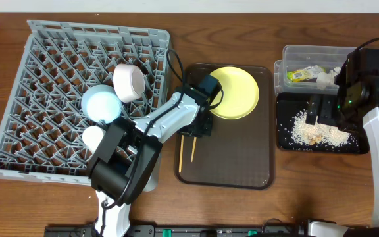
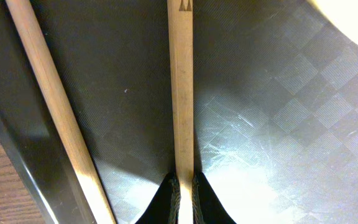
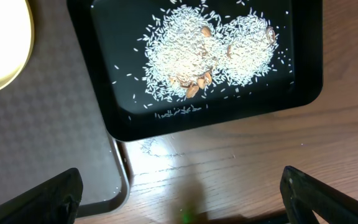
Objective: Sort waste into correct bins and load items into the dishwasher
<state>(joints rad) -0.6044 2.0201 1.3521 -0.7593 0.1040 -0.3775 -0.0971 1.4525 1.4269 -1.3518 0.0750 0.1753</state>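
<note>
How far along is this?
Done: white bowl, blue bowl and cup in the rack; wrapper and tissue in the clear tub, rice in the black tray. In hand: left fingers pinch a chopstick. Left: second chopstick and yellow plate, on the brown tray.

Free room on the near half of the serving tray [image 1: 235, 155]; its far half is blocked.
The yellow plate [image 1: 239, 92] fills the far end, the left arm [image 1: 166, 122] reaches over the left rim, and one chopstick lies just inside that rim. No tabletop strip separates this tray from the black tray [image 1: 288, 146].
</note>
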